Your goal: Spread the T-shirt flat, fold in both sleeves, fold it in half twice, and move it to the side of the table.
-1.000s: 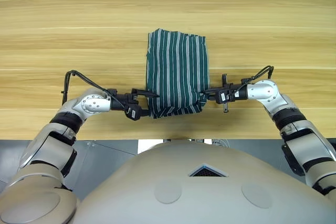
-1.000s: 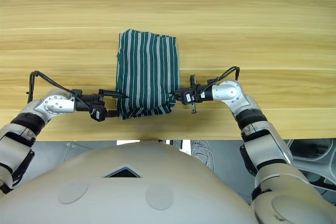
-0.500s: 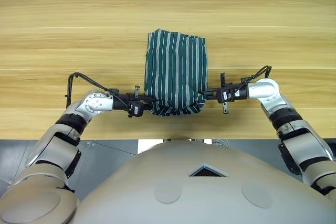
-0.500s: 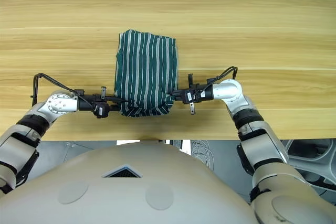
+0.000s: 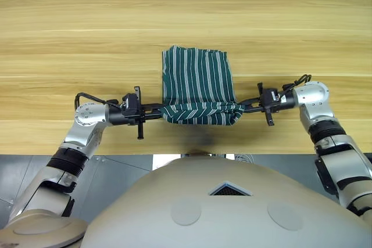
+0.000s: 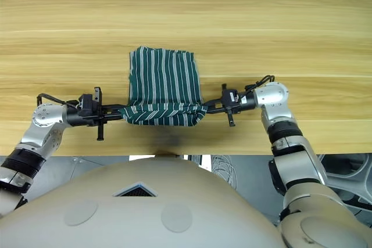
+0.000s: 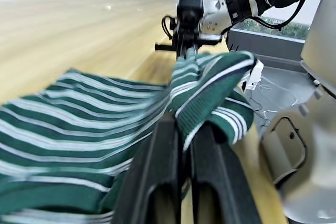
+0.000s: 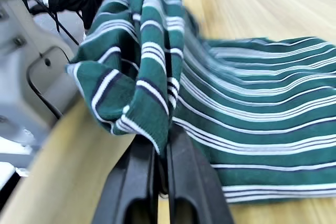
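The T-shirt (image 5: 197, 76) is dark green with white stripes, folded into a narrow stack near the table's front edge. Its near edge (image 5: 200, 111) hangs lifted off the wood, stretched between both grippers. My left gripper (image 5: 164, 108) is shut on the near left corner, and the same pinch fills the left wrist view, fingers (image 7: 157, 171) closed on striped cloth (image 7: 210, 108). My right gripper (image 5: 239, 108) is shut on the near right corner; the right wrist view shows its fingers (image 8: 181, 182) clamped on the folded hem (image 8: 142, 82). The far part lies flat on the table.
The wooden table (image 5: 186, 10) stretches wide and bare to the far side and both sides of the T-shirt. Its front edge (image 5: 116, 154) runs just below the grippers.
Both grippers have closed on the near corners and raised the near edge off the table. The arms spread outward, pulling the cloth taut and carrying the edge upward.
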